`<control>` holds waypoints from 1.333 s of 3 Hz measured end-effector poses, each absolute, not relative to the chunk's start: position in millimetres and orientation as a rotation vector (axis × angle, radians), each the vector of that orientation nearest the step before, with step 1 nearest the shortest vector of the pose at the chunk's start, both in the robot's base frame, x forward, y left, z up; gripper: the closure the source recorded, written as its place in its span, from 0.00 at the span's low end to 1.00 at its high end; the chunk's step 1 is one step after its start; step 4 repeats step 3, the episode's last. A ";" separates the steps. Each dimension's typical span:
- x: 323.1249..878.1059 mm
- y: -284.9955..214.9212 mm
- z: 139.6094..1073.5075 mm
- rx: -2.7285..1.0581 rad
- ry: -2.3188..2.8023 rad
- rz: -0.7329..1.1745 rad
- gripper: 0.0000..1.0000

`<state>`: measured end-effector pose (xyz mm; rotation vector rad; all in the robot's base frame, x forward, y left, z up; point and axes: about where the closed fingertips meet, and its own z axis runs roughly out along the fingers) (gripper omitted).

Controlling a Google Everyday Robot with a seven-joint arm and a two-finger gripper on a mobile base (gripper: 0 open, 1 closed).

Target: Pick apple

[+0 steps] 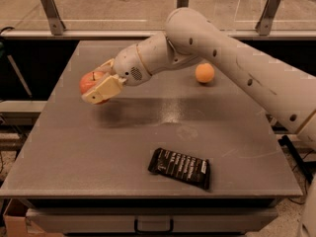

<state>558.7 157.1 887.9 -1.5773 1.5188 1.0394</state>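
"Red-pink apple (89,81), is that the one at the left of the frame, mid-height?"

"Yes. It sits over the left part of the grey table (148,137), and my gripper (95,84) is right on it. The arm (222,48) reaches in from the right, so the jaws point left and a little down."

"Which way does the fruit lie from the jaws?"

"Between them. The pale near finger (104,89) crosses its front lower side, and the other shows just behind its top. As far as I can judge they are pinching the apple, not standing off it. The stem faces up, towards the wrist."

"Resting or clear of the surface?"

"Clear of the surface; a shadow lies just below it. I reckon the next move is a further straight lift."

"Anything close by?"

"No. The orange fruit (204,73) is well apart to the right, and the dark packet (180,168) lies at lower centre."
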 end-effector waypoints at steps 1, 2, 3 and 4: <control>549.4 119.7 928.5 -1.554 1.418 1.122 1.00; 535.0 85.9 964.0 -1.505 1.282 1.309 1.00; 525.3 83.6 972.4 -1.514 1.243 1.364 1.00; 525.3 83.6 972.4 -1.514 1.243 1.364 1.00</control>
